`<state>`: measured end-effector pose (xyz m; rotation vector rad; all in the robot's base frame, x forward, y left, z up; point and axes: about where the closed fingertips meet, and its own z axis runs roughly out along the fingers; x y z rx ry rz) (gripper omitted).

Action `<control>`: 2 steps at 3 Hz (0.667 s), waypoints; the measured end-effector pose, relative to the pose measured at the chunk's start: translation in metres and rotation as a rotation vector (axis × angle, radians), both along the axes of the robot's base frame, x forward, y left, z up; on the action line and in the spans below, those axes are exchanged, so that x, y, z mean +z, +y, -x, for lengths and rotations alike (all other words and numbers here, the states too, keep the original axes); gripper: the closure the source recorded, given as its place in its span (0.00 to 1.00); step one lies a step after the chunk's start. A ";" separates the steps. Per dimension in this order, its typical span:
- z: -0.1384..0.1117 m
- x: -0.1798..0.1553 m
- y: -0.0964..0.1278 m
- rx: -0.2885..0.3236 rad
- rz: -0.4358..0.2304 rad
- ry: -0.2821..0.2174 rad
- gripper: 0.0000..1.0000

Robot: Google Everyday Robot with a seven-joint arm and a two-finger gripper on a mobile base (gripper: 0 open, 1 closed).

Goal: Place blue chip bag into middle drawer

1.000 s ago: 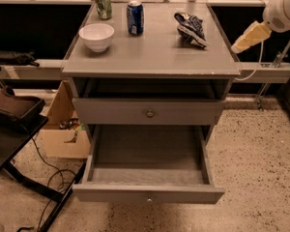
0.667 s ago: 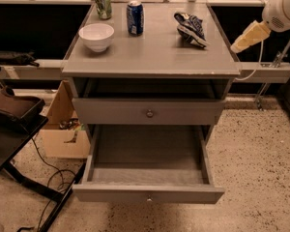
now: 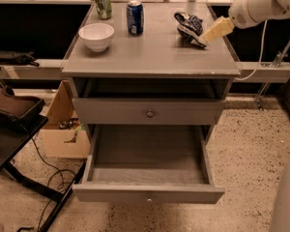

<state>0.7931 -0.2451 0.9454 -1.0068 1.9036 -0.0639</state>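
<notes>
Gripper beside blue chip bag atop cabinet; contact unclear.

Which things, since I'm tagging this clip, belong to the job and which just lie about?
Job: blue chip bag, on the cabinet top; middle drawer, open; gripper, beside the bag.
Lying about: white bowl, blue soda can, green can, cardboard box.

We see the grey worktop carrying a white bowl at left, a green can and a blue soda can behind, and the blue chip bag at right, with the gripper just beside it.
</notes>
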 end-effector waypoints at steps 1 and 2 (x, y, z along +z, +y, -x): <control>-0.022 -0.007 0.046 0.075 -0.104 0.026 0.00; -0.044 -0.027 0.073 0.091 -0.149 0.041 0.00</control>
